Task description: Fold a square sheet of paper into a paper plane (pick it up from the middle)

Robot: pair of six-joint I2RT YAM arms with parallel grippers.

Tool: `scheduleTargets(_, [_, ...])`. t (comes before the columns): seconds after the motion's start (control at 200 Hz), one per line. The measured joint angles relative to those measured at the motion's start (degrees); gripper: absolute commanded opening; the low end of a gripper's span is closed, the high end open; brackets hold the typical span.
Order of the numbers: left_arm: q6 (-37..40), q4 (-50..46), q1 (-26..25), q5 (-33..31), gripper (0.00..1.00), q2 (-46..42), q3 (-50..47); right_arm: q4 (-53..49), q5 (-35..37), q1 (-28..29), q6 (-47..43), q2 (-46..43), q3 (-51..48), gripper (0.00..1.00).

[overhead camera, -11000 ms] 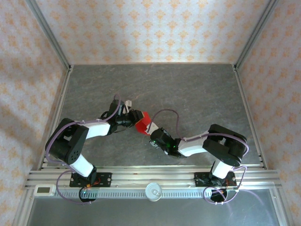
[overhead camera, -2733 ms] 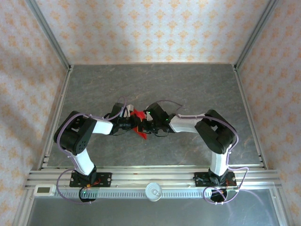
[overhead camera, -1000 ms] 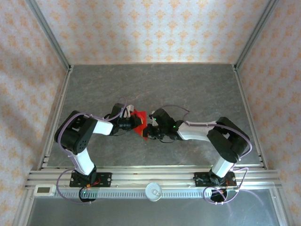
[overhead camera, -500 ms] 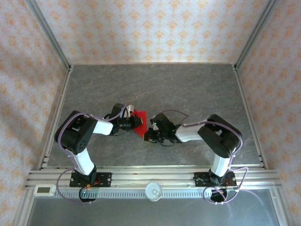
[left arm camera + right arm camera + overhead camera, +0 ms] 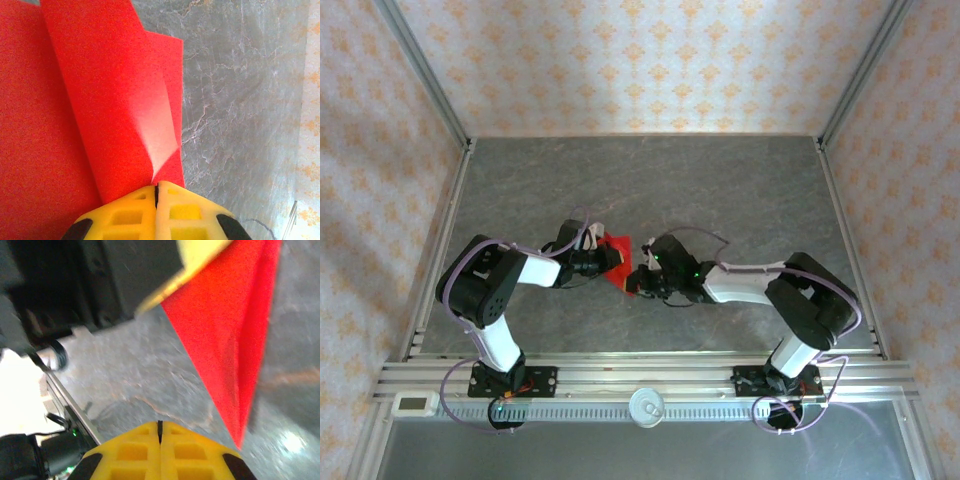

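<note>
The red sheet of paper (image 5: 618, 247) is creased into a narrow pointed shape at the table's middle, its tip toward the near edge. My left gripper (image 5: 607, 259) comes in from the left. In the left wrist view its yellow fingertips (image 5: 156, 189) are shut on the paper (image 5: 100, 100) where a folded flap meets the seam. My right gripper (image 5: 639, 284) sits just right of the paper's near tip. In the right wrist view it (image 5: 160, 426) is shut with nothing in it, low over the table, and the paper's point (image 5: 230, 340) hangs ahead and to the right.
The grey stone-patterned table (image 5: 720, 190) is fenced by aluminium rails and patterned walls. A front rail carries a round white knob (image 5: 647, 405) and a small white device (image 5: 412, 404). Both arms crowd the middle; the far half has free room.
The right arm's elbow has swung out to the right and its gripper has shifted slightly beside the paper's near tip. The left gripper has moved down.
</note>
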Motion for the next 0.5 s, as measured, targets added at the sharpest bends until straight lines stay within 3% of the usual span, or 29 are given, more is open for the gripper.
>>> scheduleTargets(0.495, [0.02,-0.02,-0.09,-0.07,0.05,0.0,0.04,-2.64,2.93,-2.14,-0.39,11.3,10.34,0.0])
